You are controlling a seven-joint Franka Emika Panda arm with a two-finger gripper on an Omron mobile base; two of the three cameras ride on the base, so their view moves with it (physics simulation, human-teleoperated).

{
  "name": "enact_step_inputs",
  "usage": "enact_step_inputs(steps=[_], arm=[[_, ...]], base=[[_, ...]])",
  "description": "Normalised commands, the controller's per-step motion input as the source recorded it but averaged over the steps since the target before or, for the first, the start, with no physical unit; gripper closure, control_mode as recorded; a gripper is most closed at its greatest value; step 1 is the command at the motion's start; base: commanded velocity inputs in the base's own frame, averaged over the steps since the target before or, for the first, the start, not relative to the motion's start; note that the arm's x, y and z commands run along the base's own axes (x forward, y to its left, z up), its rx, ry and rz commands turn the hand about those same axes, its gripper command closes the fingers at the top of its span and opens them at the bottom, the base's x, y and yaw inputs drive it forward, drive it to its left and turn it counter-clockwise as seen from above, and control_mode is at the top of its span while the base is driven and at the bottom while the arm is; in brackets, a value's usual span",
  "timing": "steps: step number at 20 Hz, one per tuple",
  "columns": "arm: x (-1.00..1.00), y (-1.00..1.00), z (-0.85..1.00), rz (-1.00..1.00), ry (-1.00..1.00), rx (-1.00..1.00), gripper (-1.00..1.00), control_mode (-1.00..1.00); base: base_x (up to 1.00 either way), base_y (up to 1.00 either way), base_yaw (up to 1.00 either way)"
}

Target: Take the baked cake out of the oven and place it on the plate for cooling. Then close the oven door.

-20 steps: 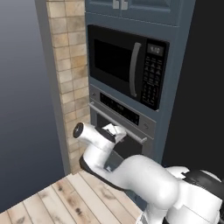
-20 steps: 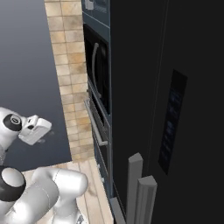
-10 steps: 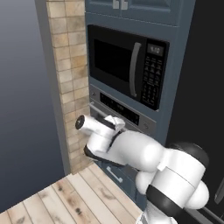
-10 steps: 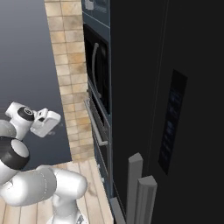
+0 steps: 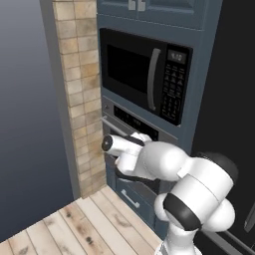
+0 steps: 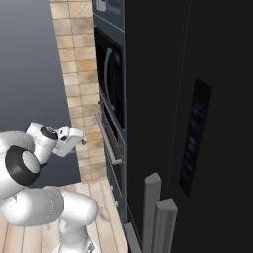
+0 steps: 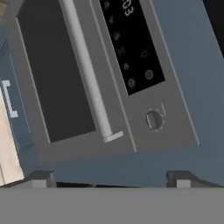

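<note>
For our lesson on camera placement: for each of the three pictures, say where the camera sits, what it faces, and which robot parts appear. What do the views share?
Left base view: behind-left, facing microwave and oven; white arm.
Right base view: behind-right, along the cabinet front; arm, gripper.
Hand view: on the hand, facing oven door, handle; jaws' tips.
Shared: the oven.

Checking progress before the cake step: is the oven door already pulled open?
No, the oven door sits flush and shut in the hand view, its silver bar handle untouched and the gripper short of it.

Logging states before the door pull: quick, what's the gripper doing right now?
Gripper: open, holding nothing, facing the grey steel oven door's silver bar handle.
</note>
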Motion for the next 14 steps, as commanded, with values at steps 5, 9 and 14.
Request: enact_step_inputs(steps=[5,9,14], arm=[[0.27,0.0,-0.13,0.0,-0.03,-0.09,-1.0,-1.0],[0.32,0.0,-0.22,0.0,-0.04,-0.14,-1.0,-1.0],[0.31,0.0,-0.21,0.0,-0.04,-0.15,-1.0,-1.0]], base=[[0.0,0.0,0.0],[0.0,0.0,0.0],[0.0,0.0,0.0]])
